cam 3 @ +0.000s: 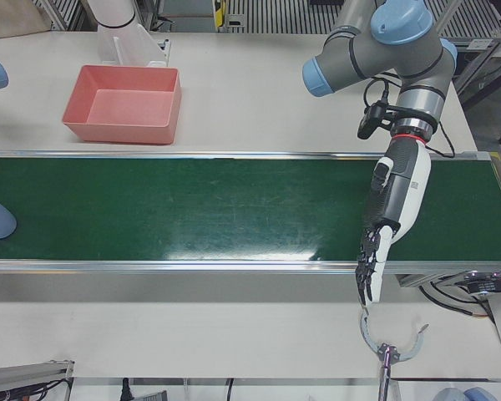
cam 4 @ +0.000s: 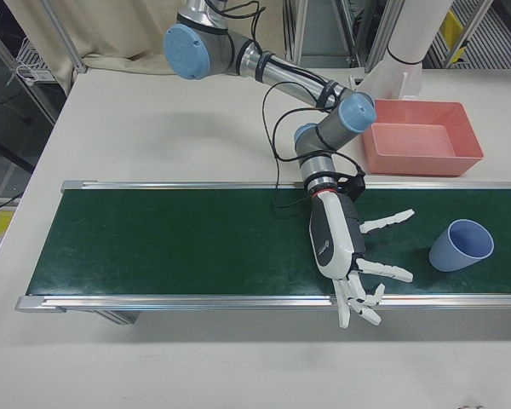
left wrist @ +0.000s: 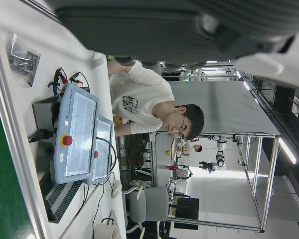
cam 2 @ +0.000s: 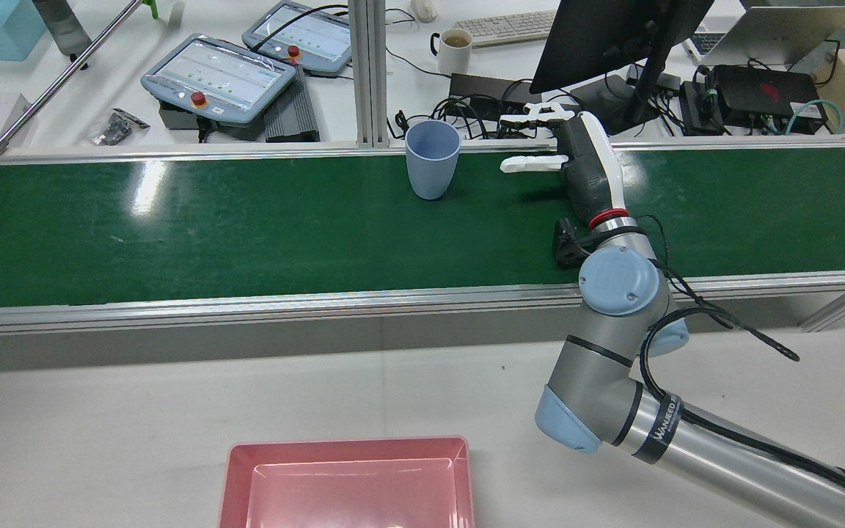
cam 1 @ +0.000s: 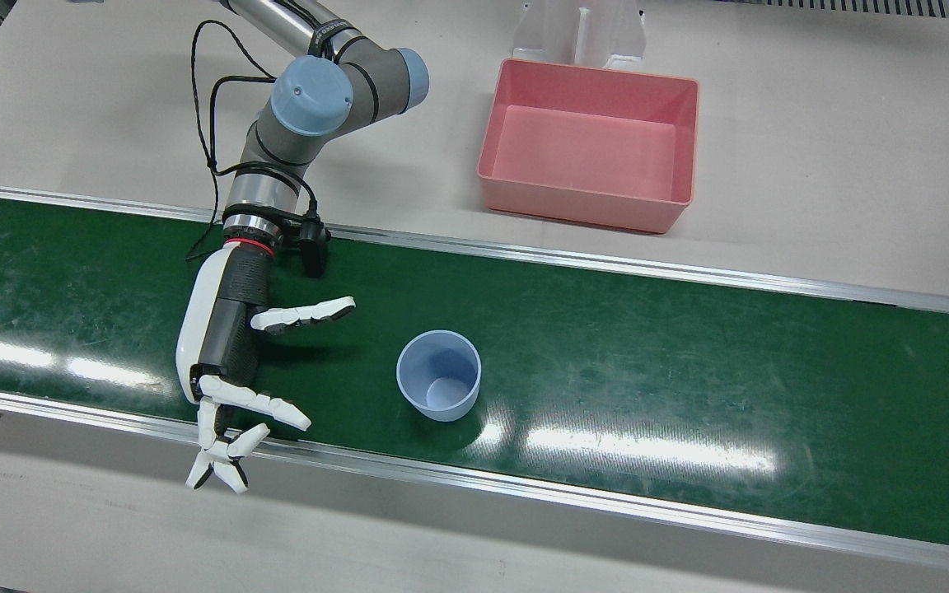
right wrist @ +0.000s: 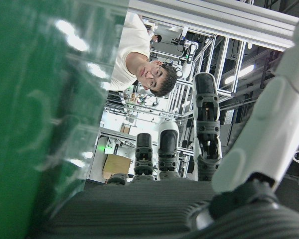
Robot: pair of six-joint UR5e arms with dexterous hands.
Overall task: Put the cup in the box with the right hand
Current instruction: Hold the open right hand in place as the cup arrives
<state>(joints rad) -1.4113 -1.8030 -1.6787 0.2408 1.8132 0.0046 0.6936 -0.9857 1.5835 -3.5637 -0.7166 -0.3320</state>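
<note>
Blue plastic cup (cam 1: pixel 439 375) stands upright on the green belt (cam 1: pixel 689 362), near the right hand (cam 1: pixel 231 362), whose fingers are spread and hold nothing; the left hand (cam 3: pixel 391 213) hangs empty, fingers loosely extended. Approach stage: next, close around the smooth tapered wall, then carry it to the pink box (cam 1: pixel 590 148)

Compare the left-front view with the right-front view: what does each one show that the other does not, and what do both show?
Only the left-front view shows the left hand, open, hanging over the green belt's near rail. Only the right-front view shows the right hand, open with fingers spread, apart from the cup, which is seen whole and upright. Both show the pink box, empty, on the table beyond the belt; the left-front view catches the cup only at its left edge.
</note>
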